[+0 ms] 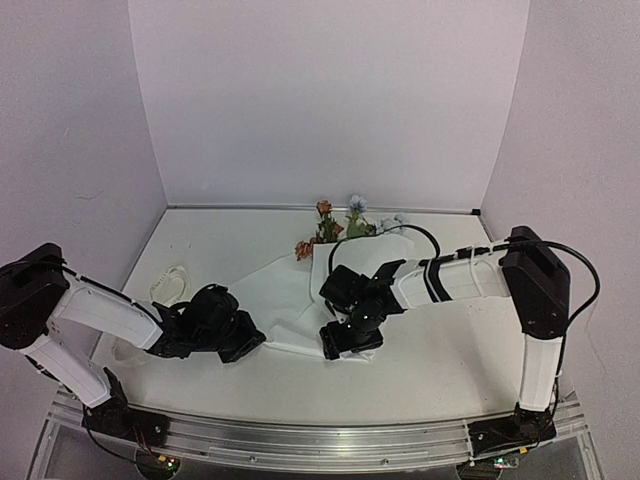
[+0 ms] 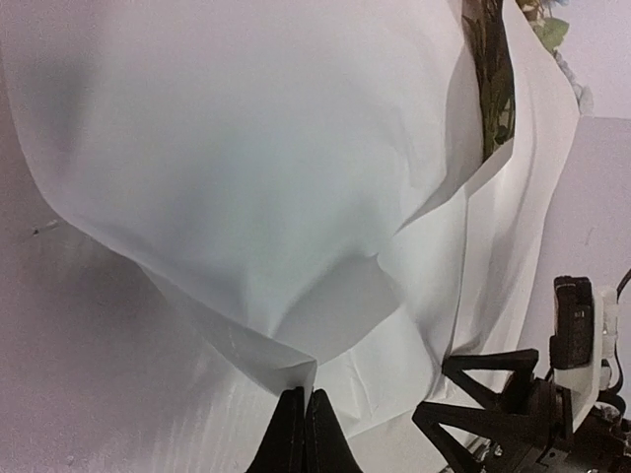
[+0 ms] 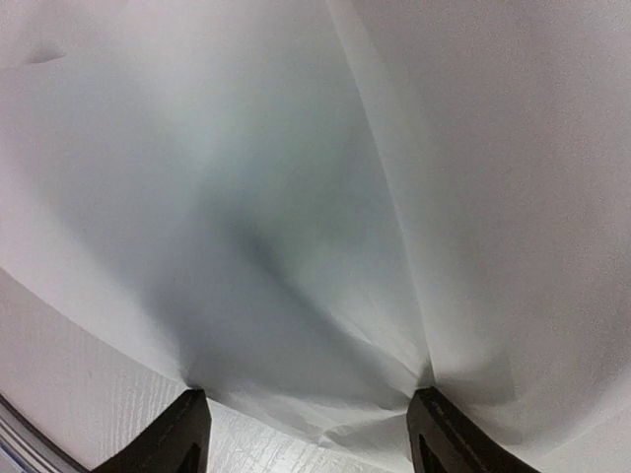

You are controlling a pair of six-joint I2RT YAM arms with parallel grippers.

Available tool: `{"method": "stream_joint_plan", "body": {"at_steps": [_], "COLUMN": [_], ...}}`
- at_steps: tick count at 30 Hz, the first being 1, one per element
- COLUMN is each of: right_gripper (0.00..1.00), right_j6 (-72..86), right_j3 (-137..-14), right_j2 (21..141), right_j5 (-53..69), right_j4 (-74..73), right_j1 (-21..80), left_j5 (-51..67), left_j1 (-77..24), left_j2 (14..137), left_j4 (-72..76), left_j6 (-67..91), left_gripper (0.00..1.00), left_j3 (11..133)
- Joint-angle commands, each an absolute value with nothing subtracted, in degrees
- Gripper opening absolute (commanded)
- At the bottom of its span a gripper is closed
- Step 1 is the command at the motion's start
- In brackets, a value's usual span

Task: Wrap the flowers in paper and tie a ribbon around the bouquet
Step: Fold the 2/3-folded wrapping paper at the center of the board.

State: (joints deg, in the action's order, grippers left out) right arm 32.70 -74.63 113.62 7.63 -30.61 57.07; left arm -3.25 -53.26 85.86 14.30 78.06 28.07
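Observation:
The white paper (image 1: 290, 292) lies folded across the table's middle, with the flowers (image 1: 330, 226) poking out at its far end, orange and pale blue blooms showing. My left gripper (image 2: 304, 394) is shut on a folded edge of the paper (image 2: 246, 197) at its near left side. A strip of the flowers' (image 2: 490, 79) stems and leaves shows in the fold's gap. My right gripper (image 3: 311, 419) stands open, both fingertips resting against the near edge of the paper (image 3: 325, 246). In the top view the left gripper (image 1: 256, 341) and right gripper (image 1: 350, 340) sit side by side. The ribbon (image 1: 170, 284) lies loose at the left.
The right gripper's open black fingers (image 2: 488, 394) show at the lower right of the left wrist view. White walls close in the table on three sides. A metal rail (image 1: 320, 440) runs along the near edge.

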Motion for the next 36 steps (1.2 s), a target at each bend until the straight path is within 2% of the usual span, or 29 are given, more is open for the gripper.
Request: {"method": "stream_joint_plan", "body": {"at_steps": [1,9,25,31,36], "right_gripper": [0.78,0.98,0.98,0.98,0.98], "right_j6": [31.4,34.3,41.0,44.0,42.1], "right_j3": [-78.8,-81.8,-76.6,-80.1,-84.3], "right_j2": [116.2,119.0,117.1,119.2,121.2], "right_j5": [4.4,2.0,10.0,6.8,-0.3], "right_j4": [-37.4,-39.4,-29.6,-33.5,-40.8], "right_j1": [57.8,58.3,55.7,55.8,57.9], "left_j5": [-4.8,-5.3,-5.9,-5.9,-5.9], "left_j1": [-54.5,-55.3,-55.3,-55.3,-55.4], "left_j2": [82.7,80.0,85.3,84.1,81.9], "left_j4": [11.3,9.5,10.6,9.8,7.0], "left_j6": [71.3,70.5,74.2,73.0,69.4], "left_gripper": [0.00,0.00,0.00,0.00,0.00], "left_j3": [31.3,30.6,28.0,28.5,31.1]}}
